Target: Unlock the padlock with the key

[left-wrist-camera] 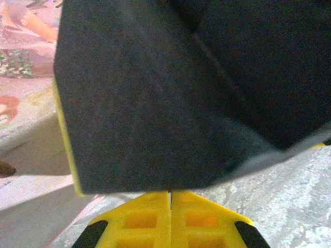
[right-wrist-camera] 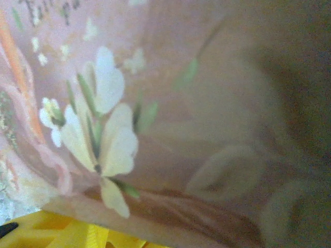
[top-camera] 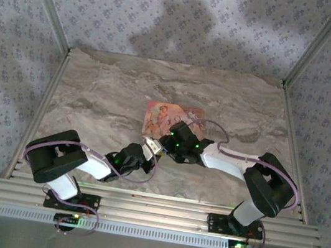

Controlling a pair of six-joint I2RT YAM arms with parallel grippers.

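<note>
left gripper (left-wrist-camera: 170, 205): fingers (left-wrist-camera: 139, 222) pressed together, only a hairline seam between them. You can't tell whether a key is pinched in there, so treat it as unknown.
right gripper (top-camera: 166, 142): nose to nose with the left one, at the near edge of the pink box (top-camera: 165, 114). Its wrist camera sits right against the blurred floral print, with a scrap of yellow finger (right-wrist-camera: 77, 235) at the bottom edge. You can't tell whether the jaws stand apart or together.
padlock: can't place it. It's too small for the top view, and the arms cover the spot where the tools meet. Best guess is at or near that spot, by the box's near edge.
key: can't make it out either.
obstruction: a dark housing (left-wrist-camera: 155, 93) hangs right in front of the left fingers, likely the right wrist body. Your left side is working blind.
stage (judgement): around key-to-lock alignment. Nothing here confirms the lock is open, so count it as locked.
risk, collision: the tools are touching or close to it. Any sideways correction shoves one into the other.
risk, drop: if the right jaws are parting with the lock or key in them, the part falls to the marble table (top-camera: 106, 102) and may slide out of sight by the box.
risk, box shove: the right tool is hard up on the box. A forward push skids it and anything resting against it.
risk, jam: if you twist with the blade misaligned, the key could bind or bend, and you have no view to check.
advice: back one arm off for a sightline before you turn anything.
</note>
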